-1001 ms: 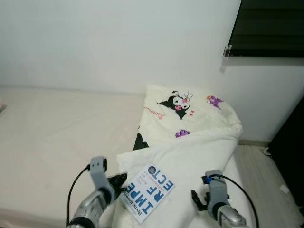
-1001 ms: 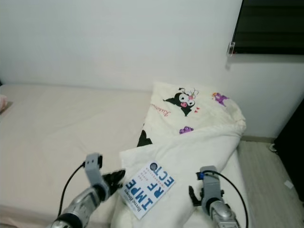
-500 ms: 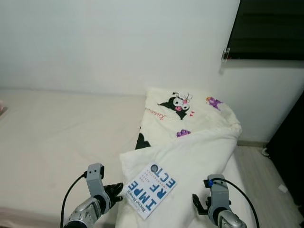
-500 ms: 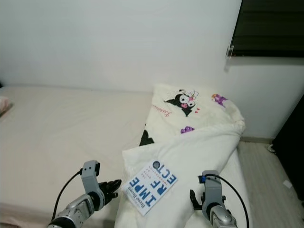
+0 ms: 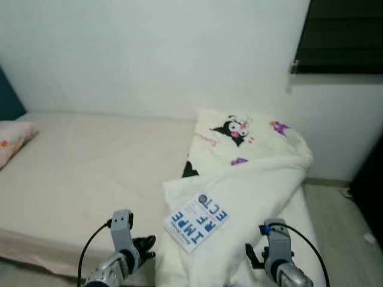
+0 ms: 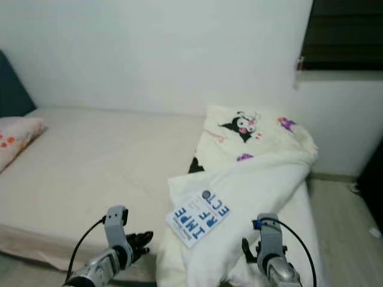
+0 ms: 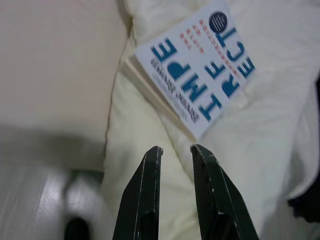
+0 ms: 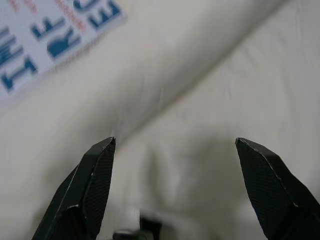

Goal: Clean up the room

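The left gripper hangs low off the bed's near edge with its fingers almost together and empty, pointing at a white book with blue lettering that lies near the bed's near edge on a rumpled white duvet. The right gripper hovers spread wide and empty over the duvet near the bed's near right corner. Farther out, the bare mattress runs to a pillow, apparently floral, at its far left corner.

White wall, dark window blind top right, wood floor by bed.
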Robot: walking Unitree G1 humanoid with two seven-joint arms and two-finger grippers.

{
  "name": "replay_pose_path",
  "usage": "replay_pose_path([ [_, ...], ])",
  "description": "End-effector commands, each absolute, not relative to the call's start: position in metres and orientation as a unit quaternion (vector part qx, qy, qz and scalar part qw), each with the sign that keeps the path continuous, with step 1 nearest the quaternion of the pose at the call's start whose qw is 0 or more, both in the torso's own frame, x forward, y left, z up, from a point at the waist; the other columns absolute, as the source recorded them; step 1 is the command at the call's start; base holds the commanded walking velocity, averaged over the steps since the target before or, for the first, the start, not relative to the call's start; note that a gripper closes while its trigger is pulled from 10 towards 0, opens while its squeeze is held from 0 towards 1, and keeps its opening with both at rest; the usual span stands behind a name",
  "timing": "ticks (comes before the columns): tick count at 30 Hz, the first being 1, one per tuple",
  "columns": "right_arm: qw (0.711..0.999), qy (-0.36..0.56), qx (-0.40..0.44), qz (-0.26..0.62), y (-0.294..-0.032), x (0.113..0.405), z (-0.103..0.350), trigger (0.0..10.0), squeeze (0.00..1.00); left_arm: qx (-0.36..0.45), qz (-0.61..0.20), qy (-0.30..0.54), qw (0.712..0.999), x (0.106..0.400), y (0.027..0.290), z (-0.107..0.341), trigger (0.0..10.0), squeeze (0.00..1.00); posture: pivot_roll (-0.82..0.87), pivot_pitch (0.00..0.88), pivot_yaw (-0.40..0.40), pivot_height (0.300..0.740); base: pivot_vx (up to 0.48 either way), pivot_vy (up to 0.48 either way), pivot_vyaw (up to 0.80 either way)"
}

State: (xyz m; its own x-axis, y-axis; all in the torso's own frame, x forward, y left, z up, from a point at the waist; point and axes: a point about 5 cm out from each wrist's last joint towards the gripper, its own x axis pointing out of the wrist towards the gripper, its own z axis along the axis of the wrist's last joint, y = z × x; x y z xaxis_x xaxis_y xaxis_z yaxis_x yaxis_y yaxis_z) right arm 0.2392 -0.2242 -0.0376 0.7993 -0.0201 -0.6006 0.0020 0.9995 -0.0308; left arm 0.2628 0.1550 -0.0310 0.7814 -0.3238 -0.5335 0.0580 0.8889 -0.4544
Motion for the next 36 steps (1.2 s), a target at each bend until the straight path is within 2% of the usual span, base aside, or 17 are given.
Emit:
replay_pose_path([
  [1, 0.949, 0.316, -0.009, -0.007, -0.221, 0.242, -0.037, 10.0, 0.0, -0.208, -0.098, 0.312, 0.922, 0.264, 0.158, -0.03, 10.0, 0.0, -0.03, 0.008, 0.022, 0.74, 0.0, 0.0, 0.0],
  [9, 0.944, 0.33, -0.01, -0.028, -0.225, 0.241, -0.038, 10.0, 0.0, -0.197, -0.112, 0.31, 0.923, 0.265, 0.151, -0.029, 10.0, 0.0, -0.03, 0.009, 0.023, 0.74, 0.0, 0.0, 0.0],
  [17, 0.945, 0.322, -0.008, -0.061, -0.235, 0.243, -0.034, 10.0, 0.0, -0.201, -0.156, 0.272, 0.928, 0.281, 0.126, -0.013, 10.0, 0.0, -0.03, 0.013, 0.022, 0.696, 0.0, 0.0, 0.0],
  [24, 0.952, 0.298, -0.003, -0.069, -0.237, 0.252, -0.026, 10.0, 0.0, -0.214, -0.17, 0.244, 0.93, 0.296, 0.116, 0.002, 10.0, 0.0, -0.04, 0.014, 0.025, 0.666, 0.0, 0.0, 0.0],
  [36, 0.976, 0.215, 0.007, -0.047, -0.233, 0.285, 0.007, 10.0, 0.0, -0.292, -0.102, 0.227, 0.924, 0.314, 0.116, 0.016, 10.0, 0.0, -0.04, 0.014, 0.027, 0.616, 0.0, 0.0, 0.0],
])
